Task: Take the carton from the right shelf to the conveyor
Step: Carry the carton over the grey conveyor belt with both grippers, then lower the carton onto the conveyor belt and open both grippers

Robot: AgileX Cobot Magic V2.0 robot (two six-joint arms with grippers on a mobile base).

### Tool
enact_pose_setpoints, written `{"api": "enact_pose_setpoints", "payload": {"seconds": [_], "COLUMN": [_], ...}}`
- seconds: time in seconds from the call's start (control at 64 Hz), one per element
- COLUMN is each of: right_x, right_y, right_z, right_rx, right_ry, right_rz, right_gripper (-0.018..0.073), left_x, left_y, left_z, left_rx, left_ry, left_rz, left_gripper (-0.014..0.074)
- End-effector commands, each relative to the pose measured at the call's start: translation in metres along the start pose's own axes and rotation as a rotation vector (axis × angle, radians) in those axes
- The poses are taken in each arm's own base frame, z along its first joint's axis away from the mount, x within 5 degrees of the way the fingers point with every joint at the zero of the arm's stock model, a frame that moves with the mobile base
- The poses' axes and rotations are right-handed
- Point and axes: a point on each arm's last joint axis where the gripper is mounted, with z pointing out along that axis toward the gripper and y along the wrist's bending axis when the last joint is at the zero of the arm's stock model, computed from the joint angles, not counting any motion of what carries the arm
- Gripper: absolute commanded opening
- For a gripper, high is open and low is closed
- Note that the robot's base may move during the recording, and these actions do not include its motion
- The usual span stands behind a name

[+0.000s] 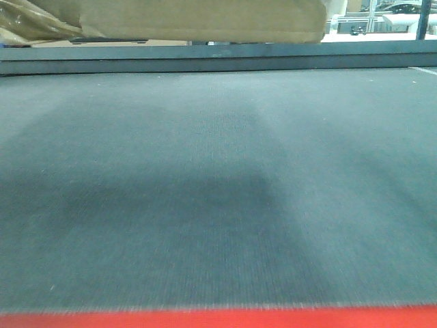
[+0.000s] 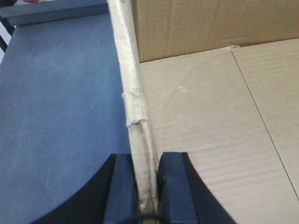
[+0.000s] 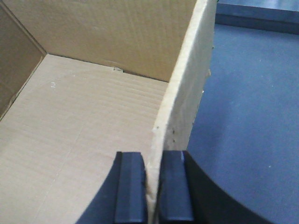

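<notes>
Open brown carton (image 1: 205,20) held at the grey conveyor (image 1: 218,191)'s far end.
Its frayed left wall is clamped by the left gripper (image 2: 148,186), the right wall by the right gripper (image 3: 153,186); possibly lifted.

Carton (image 1: 205,20) sits at the top of the front view, above the far end of the conveyor belt (image 1: 218,191); contact with the belt can't be told. Frame rail (image 1: 218,58) runs crosswise just below the carton. Edge strip (image 1: 218,319) lies at the belt's near end.

Left wrist view: left gripper (image 2: 145,182) straddles a carton side wall, one finger inside and one outside. Belt lies left of that wall.

Right wrist view: right gripper (image 3: 153,186) straddles another side wall the same way. Belt lies to its right.
</notes>
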Motion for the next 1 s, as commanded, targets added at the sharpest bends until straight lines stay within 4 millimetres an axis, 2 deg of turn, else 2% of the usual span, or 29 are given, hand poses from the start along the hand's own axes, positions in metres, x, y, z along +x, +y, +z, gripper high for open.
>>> {"api": "enact_pose_setpoints", "payload": {"seconds": [0.0, 0.984], "right_x": [-0.0061, -0.0061], "right_y": [-0.0050, -0.0050], "right_z": [-0.0097, -0.0097], "right_rx": [0.049, 0.049], "right_ry": [-0.058, -0.058], "right_rz": [-0.053, -0.053], "right_gripper": [-0.0062, -0.0062], "left_x": [-0.0034, -0.0035], "left_y": [0.0145, 0.0141], "left_z": [-0.0075, -0.0068], "left_rx": [-0.119, -0.119], "left_ry": [-0.045, -0.043], "left_rz": [0.046, 0.047], "left_gripper": [-0.0016, -0.0016]}}
